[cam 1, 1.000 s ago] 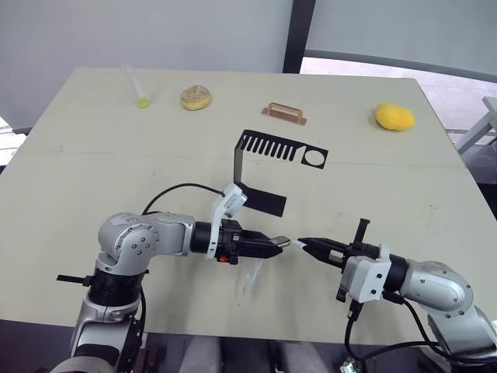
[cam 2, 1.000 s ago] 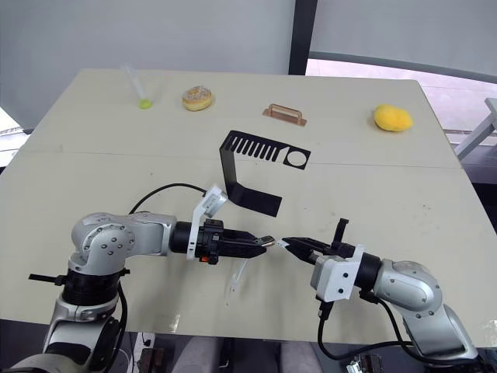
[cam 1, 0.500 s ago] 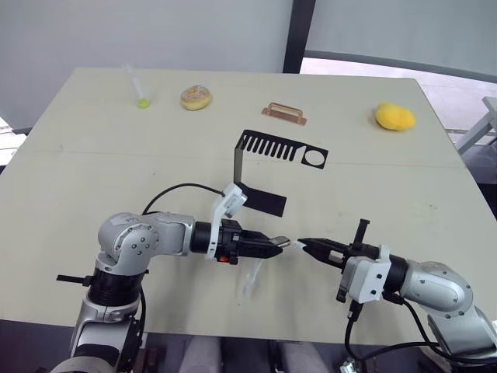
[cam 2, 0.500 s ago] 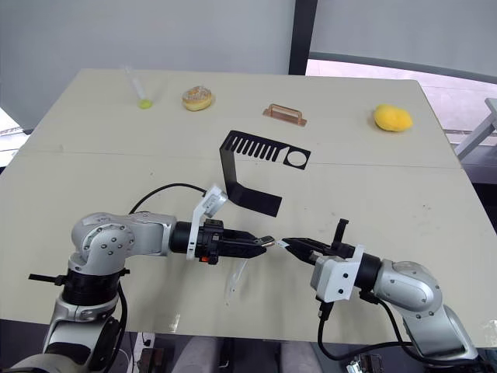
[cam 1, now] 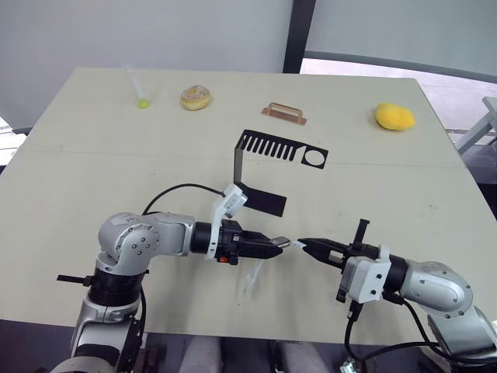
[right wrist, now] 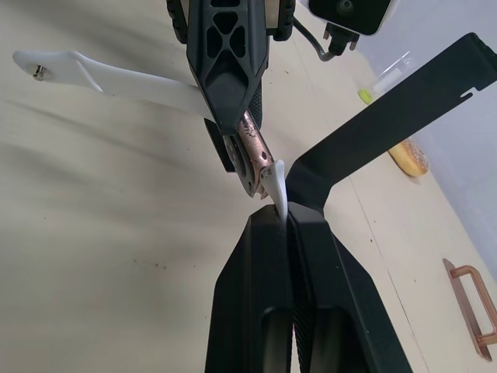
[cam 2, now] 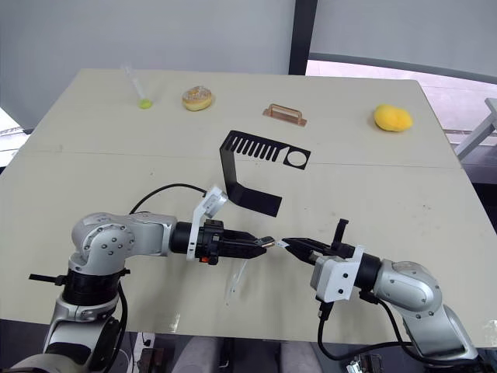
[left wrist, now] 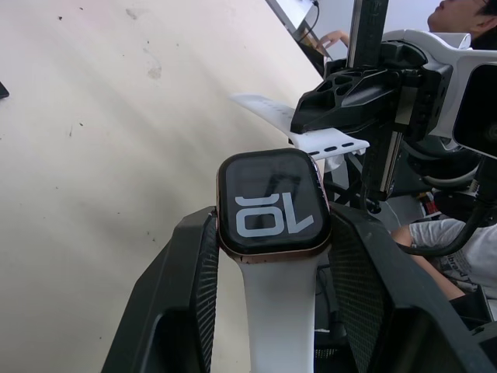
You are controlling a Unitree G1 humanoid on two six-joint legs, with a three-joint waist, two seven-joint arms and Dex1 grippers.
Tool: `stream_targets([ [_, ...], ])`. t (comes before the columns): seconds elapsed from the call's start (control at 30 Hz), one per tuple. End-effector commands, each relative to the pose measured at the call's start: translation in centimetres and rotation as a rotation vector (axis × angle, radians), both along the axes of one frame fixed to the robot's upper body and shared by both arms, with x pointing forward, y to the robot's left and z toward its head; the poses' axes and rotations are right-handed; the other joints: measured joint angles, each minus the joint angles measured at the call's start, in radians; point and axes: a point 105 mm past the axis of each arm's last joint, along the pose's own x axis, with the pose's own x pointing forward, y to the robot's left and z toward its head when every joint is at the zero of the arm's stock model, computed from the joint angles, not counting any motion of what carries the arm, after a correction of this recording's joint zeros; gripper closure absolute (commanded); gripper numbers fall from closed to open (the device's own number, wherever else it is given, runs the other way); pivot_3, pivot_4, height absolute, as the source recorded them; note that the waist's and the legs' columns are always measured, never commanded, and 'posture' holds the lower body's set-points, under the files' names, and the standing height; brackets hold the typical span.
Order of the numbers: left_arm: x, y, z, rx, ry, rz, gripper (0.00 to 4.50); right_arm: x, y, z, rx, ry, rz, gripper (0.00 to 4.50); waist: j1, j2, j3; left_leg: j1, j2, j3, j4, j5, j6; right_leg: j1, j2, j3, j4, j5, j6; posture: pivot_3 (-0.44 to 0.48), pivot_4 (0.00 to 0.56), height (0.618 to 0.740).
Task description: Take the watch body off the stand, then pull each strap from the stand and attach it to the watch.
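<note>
My left gripper [cam 1: 273,244] is shut on the watch body [left wrist: 272,203], a black case with a copper-toned rim and white digits. One white strap [cam 1: 250,280] is joined to the case and hangs down toward the table; it also runs between the left fingers [left wrist: 186,272]. My right gripper [cam 1: 305,245] is shut on the second white strap [right wrist: 276,186], whose free end sits right at the rim of the watch body [right wrist: 252,151]; I cannot tell whether they touch. The black stand [cam 1: 268,159] stands behind both grippers on the table, with nothing on it.
Along the table's far edge lie a clear tube with a green tip [cam 1: 138,87], a doughnut [cam 1: 196,97], a copper handle-like bar [cam 1: 284,113] and a yellow lump [cam 1: 394,116]. A person [left wrist: 466,15] shows beyond the table in the left wrist view.
</note>
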Motion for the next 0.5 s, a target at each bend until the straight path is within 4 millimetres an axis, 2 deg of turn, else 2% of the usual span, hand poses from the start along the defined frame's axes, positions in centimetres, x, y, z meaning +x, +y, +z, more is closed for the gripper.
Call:
stream_targets([
  [0.03, -1.31, -1.12, 1.19, -0.053, -0.038, -0.078, 2.92, -0.64, 0.84, 0.47, 0.024, -0.020, 0.043, 4.50, 0.000, 0.000, 0.000, 0.000, 0.000, 0.000, 0.000, 0.000, 0.000, 0.000, 0.000, 0.000, 0.000, 0.000, 0.000, 0.000, 0.150, 0.740],
  [0.5, -1.19, -1.00, 1.20, -0.053, -0.039, -0.065, 2.92, -0.92, 0.44, 0.34, 0.024, -0.014, 0.036, 4.50, 0.000, 0.000, 0.000, 0.000, 0.000, 0.000, 0.000, 0.000, 0.000, 0.000, 0.000, 0.000, 0.000, 0.000, 0.000, 0.000, 0.150, 0.740],
])
